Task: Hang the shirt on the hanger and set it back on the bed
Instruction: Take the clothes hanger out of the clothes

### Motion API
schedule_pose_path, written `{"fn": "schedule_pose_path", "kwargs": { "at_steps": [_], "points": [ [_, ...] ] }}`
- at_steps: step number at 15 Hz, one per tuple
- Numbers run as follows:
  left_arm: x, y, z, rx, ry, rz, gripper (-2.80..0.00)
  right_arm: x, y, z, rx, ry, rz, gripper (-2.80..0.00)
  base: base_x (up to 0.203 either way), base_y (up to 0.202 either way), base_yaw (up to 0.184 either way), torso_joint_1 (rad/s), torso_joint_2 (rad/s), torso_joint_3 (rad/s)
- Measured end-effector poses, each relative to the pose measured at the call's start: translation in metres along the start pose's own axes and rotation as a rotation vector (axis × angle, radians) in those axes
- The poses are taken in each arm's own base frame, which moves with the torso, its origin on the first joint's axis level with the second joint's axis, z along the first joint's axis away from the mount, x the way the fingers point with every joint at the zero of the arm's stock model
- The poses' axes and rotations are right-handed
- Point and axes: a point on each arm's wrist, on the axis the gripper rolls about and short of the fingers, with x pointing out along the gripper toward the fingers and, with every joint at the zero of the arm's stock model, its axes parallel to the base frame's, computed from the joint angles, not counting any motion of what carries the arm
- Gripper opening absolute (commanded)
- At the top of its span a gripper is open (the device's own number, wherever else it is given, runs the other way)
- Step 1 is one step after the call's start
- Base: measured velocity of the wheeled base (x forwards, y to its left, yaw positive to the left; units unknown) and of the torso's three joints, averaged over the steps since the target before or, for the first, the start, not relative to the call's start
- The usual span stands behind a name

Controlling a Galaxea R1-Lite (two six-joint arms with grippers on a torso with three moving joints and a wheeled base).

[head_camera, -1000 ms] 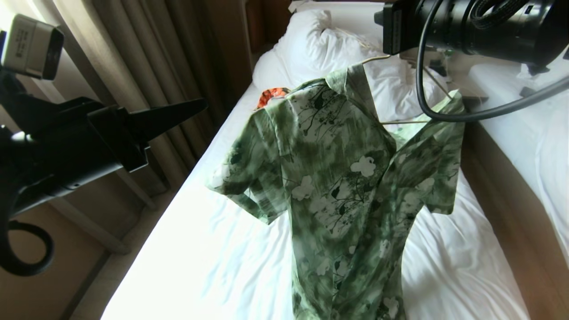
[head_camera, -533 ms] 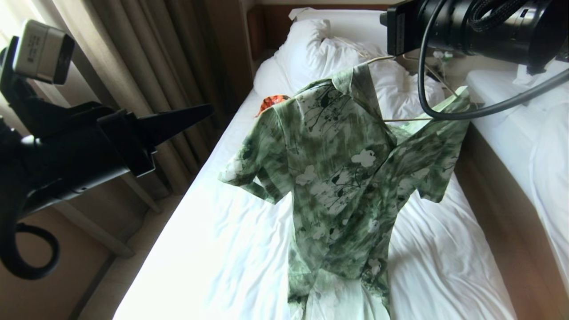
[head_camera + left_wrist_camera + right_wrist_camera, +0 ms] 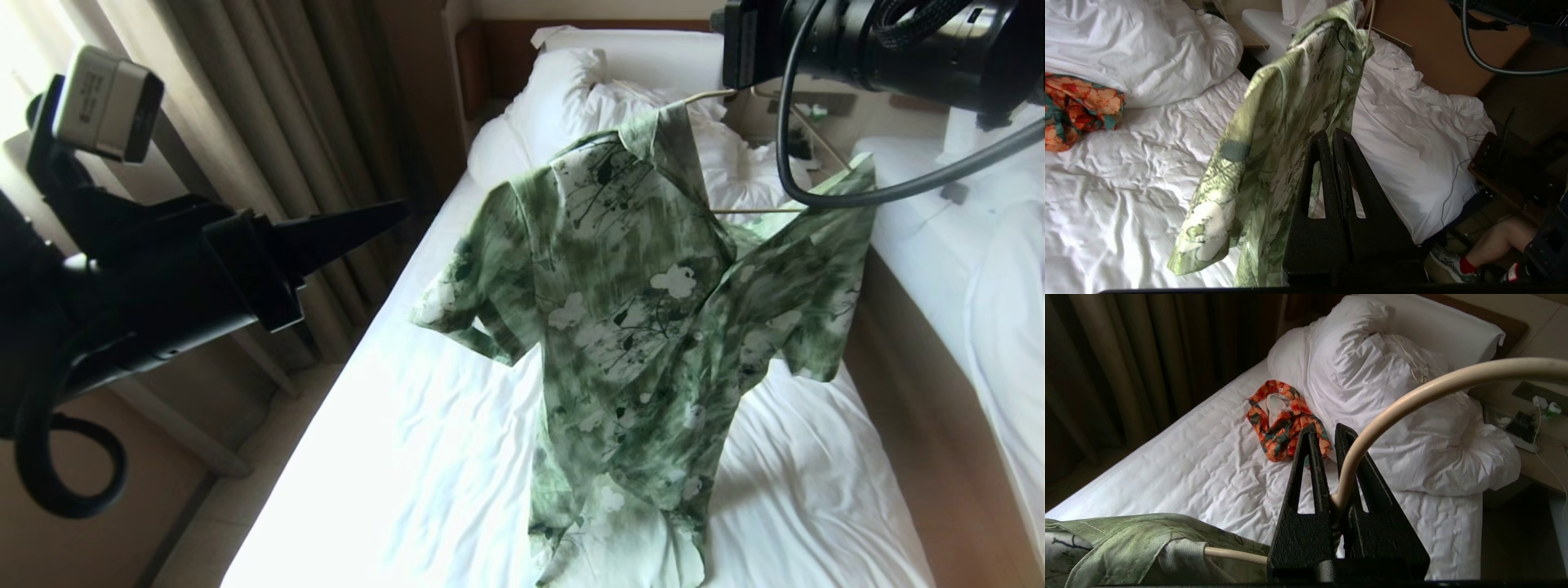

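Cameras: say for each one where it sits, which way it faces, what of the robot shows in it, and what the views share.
Head view: high, looking down the bed at the shirt hanging on the hanger; left gripper at left, right arm at top right.
Left wrist view: behind the shut left gripper, facing the shirt side-on.
Right wrist view: behind the right gripper, clamped on the hanger, facing the pillow.
Shared: all three show shirt and bed; both wrist views show the orange garment.
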Motion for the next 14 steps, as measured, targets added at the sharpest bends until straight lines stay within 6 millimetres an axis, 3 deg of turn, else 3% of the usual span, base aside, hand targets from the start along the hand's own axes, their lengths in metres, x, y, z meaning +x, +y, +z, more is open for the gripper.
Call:
{"fn": "schedule_pose_path", "kwargs": {
  "at_steps": [3, 9, 12, 13, 14],
  "points": [
    [0.008, -0.012, -0.008, -0.044, 0.072, -0.009, -2.8, 0.009, -0.002, 0.002, -0.013, -0.106, -0.057, -2.8, 0.0, 0.0, 0.0, 0.0, 0.0, 0.0],
    [0.037, -0.038, -0.032, -0.073, 0.131, 0.021, -2.8, 0.018, 0.002, -0.007, -0.038, -0.018, -0.082, -2.8, 0.0, 0.0, 0.0, 0.0, 0.0, 0.0],
    [0.057, -0.053, -0.043, -0.086, 0.119, 0.072, -2.8, 0.022, 0.015, -0.009, -0.035, -0.002, -0.07, -2.8, 0.0, 0.0, 0.0, 0.0, 0.0, 0.0],
    [0.065, -0.058, -0.049, -0.092, 0.118, 0.095, -1.28, 0.024, 0.022, -0.01, -0.033, 0.006, -0.068, -2.8, 0.0, 0.0, 0.0, 0.0, 0.0, 0.0],
    [0.073, -0.064, -0.055, -0.095, 0.114, 0.133, 0.0, 0.025, 0.03, -0.012, -0.032, 0.017, -0.064, -2.8, 0.0, 0.0, 0.0, 0.0, 0.0, 0.0]
  ]
}}
